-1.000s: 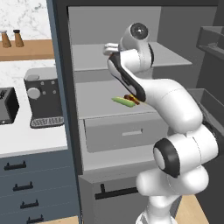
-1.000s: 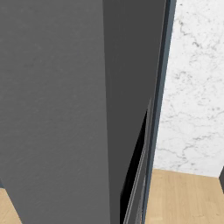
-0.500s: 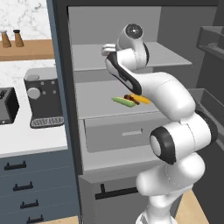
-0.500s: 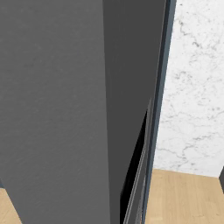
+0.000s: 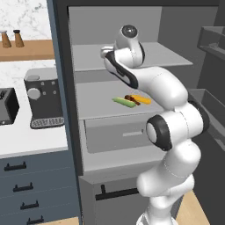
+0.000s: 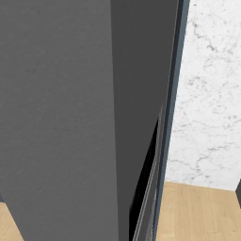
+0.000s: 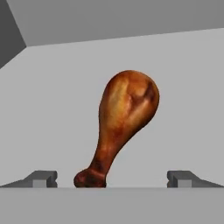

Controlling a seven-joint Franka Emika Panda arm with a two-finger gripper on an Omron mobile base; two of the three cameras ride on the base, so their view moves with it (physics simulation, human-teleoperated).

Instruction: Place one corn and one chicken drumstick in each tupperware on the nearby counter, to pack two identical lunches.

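Observation:
A glossy orange-brown chicken drumstick (image 7: 124, 118) lies on a grey fridge shelf right in front of my gripper (image 7: 112, 177), its thin bone end pointing at the gap between the jaws. The jaws stand wide open, one fingertip (image 7: 42, 177) on each side, touching nothing. In the left base view my hand (image 5: 107, 53) reaches over the upper shelf. On the shelf below lie a green-husked corn (image 5: 124, 102), a yellow-orange corn (image 5: 141, 99) and a dark drumstick (image 5: 132, 99) between them. The white counter (image 5: 26, 141) is to the left. The tupperware is out of view.
A coffee machine (image 5: 43, 99) and a toaster (image 5: 6, 105) stand on the counter. A grey pull-out drawer (image 5: 115, 134) sits under the lower fridge shelf. The open fridge door with its bins (image 5: 212, 40) stands to the right. A dark panel (image 6: 70, 117) blocks the right base view.
My arm has folded in closer to the fridge, with the elbow swinging left and the hand edging over the upper shelf. The jaws stay open.

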